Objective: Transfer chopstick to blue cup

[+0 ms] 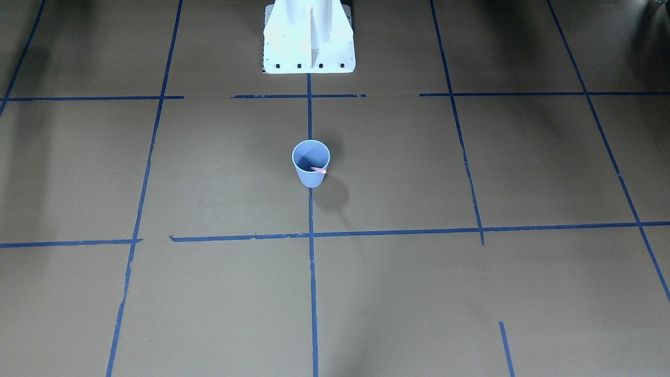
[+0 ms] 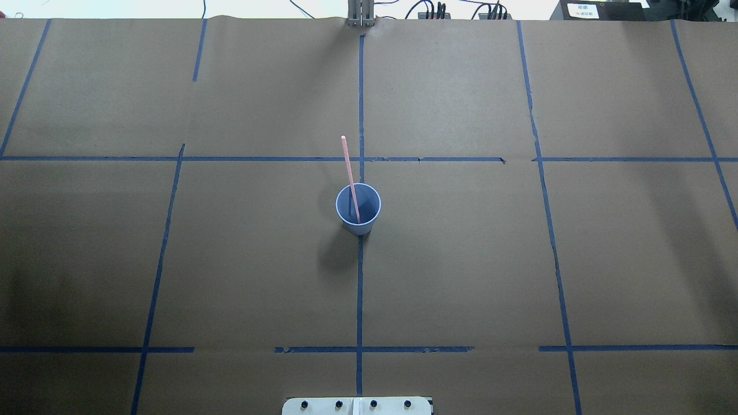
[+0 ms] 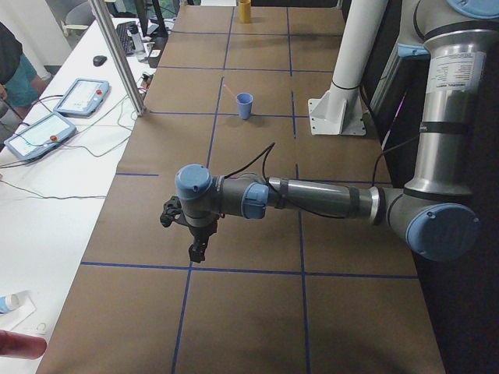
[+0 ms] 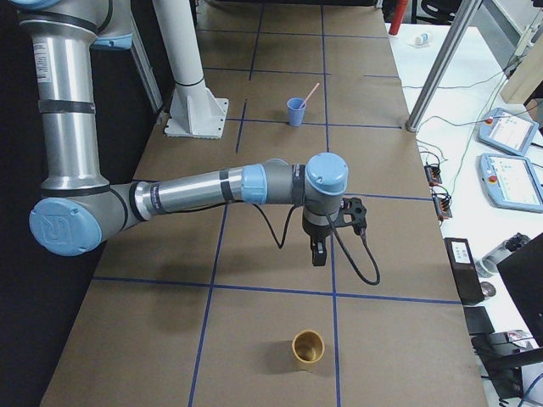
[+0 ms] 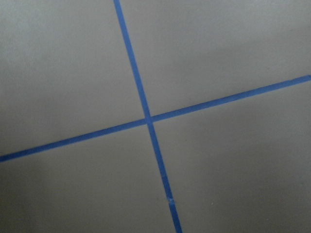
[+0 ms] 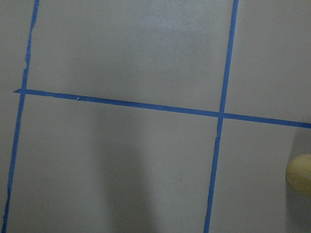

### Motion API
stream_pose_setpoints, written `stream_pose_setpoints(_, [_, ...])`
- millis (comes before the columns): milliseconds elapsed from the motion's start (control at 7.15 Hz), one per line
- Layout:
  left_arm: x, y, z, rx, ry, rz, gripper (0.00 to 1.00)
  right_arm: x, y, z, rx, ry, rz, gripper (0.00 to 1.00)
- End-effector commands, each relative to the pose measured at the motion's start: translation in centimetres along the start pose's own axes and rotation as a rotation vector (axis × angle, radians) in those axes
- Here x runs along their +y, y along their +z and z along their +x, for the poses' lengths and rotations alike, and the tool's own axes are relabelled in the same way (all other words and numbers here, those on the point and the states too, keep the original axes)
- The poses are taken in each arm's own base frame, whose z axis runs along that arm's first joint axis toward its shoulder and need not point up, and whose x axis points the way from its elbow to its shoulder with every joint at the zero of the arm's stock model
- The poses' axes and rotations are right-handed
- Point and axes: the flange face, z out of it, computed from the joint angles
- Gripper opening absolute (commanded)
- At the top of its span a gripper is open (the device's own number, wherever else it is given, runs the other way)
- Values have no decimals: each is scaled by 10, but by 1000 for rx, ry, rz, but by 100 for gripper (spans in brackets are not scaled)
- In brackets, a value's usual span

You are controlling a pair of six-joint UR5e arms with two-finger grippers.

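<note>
The blue cup (image 2: 369,208) stands upright at the middle of the table, on the centre tape line. One pale-pink chopstick (image 2: 347,167) stands in it, leaning on the rim and sticking well out towards the far side. The cup (image 1: 312,179) and the stick's tip (image 1: 318,169) also show in the front view. My left gripper (image 3: 193,249) shows only in the exterior left view, far from the cup (image 3: 245,105). My right gripper (image 4: 318,254) shows only in the exterior right view, far from the cup (image 4: 295,111). I cannot tell whether either is open or shut.
A tan cup (image 4: 308,348) stands on the table's right end, and its edge shows in the right wrist view (image 6: 301,174). The white robot base (image 1: 309,42) is at the table's near edge. A metal post (image 3: 117,54) and side tables with pendants flank the table.
</note>
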Motion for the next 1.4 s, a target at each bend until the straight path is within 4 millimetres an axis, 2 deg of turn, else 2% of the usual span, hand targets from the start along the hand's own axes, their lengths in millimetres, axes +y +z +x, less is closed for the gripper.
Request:
stream_pose_setpoints(0, [12,24,-22,9,-50,-51,100,23,19,19,-31,44,26,100])
stream_pose_setpoints(140, [14,25,-25,9,-57,-54,100,34,27,24,-56,65,10,100])
stream_pose_setpoints(420, [32,33,-28,67,-82,-62,100,44,37,33,-59,88,-10,100])
stream_pose_setpoints(699, [38,6,-44,85,-128,-6,100,44,40,36,-56,92,-16,100])
stream_pose_setpoints(839, [35,-4,-48,78,-131,14,100,44,41,37,-56,93,-17,100])
stream_pose_setpoints(979, [32,-8,-48,71,-128,20,100,44,40,37,-56,94,-15,100])
stream_pose_setpoints(1259, [40,-3,-50,74,-137,12,100,44,40,36,-56,92,-14,100])
